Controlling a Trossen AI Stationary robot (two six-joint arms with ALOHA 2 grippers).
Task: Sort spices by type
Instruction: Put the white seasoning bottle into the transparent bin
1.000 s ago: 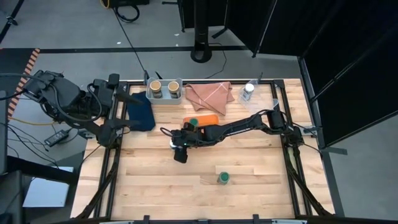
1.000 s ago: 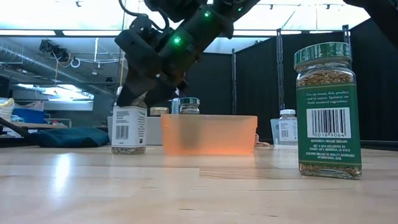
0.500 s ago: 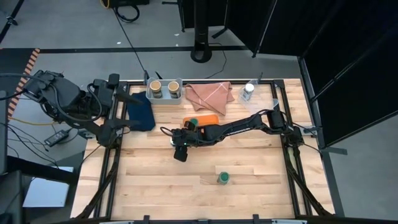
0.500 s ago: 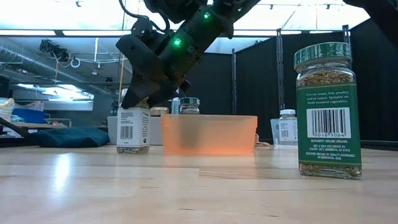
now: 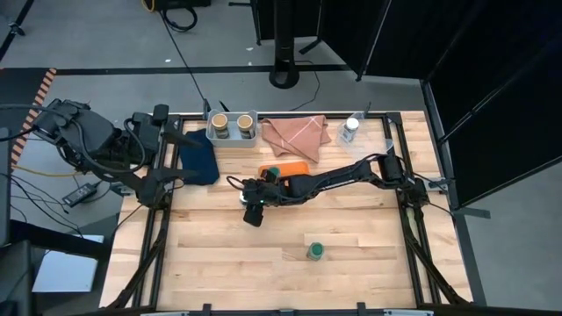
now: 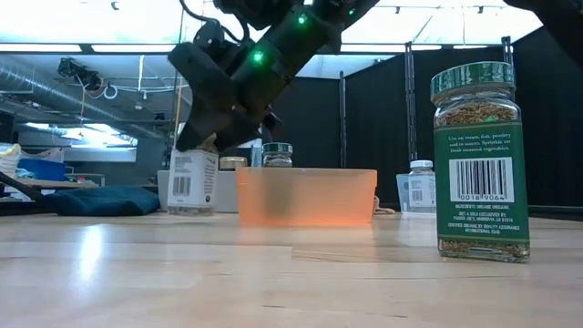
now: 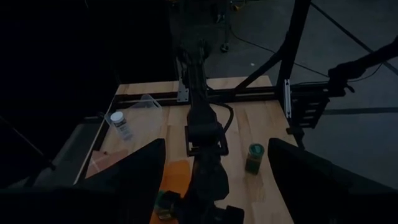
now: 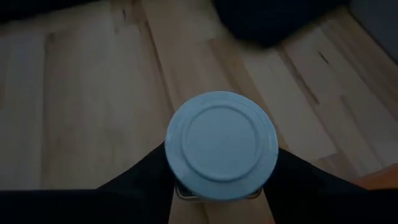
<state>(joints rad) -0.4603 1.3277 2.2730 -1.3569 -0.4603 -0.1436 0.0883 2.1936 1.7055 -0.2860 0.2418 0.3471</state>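
Observation:
My right gripper (image 5: pixel 255 209) is shut on a white-capped spice jar (image 8: pixel 221 143) near the table's middle, just left of the orange tray (image 5: pixel 294 167). In the low view this jar (image 6: pixel 191 182) is tilted. One green-capped jar (image 5: pixel 273 172) stands in the tray and another (image 5: pixel 315 252) stands on the table nearer the front. Two tan-capped jars (image 5: pixel 231 125) sit in the pale grey bin at the back. A second white-capped jar (image 5: pixel 351 125) stands at the back right. My left gripper (image 7: pixel 217 186) waits open, drawn back over the table's left edge. My right gripper pinches the white-capped jar at its top, one finger (image 8: pixel 146 177) on each side just under the cap's rim (image 8: pixel 177 165). The fingers come slanting down from the table's right. The jar hangs tilted below them, its base (image 6: pixel 187 211) just off the table.
A pink cloth (image 5: pixel 297 133) lies at the back beside the grey bin (image 5: pixel 232 139). A dark blue cloth (image 5: pixel 198 161) lies at the left. Bare wood stretches along the front of the table around the green-capped jar.
The white-capped jar stood upright on the table a second ago. It is now tipped, and its base has risen a little off the wood in my right gripper. The gripper itself has hardly shifted.

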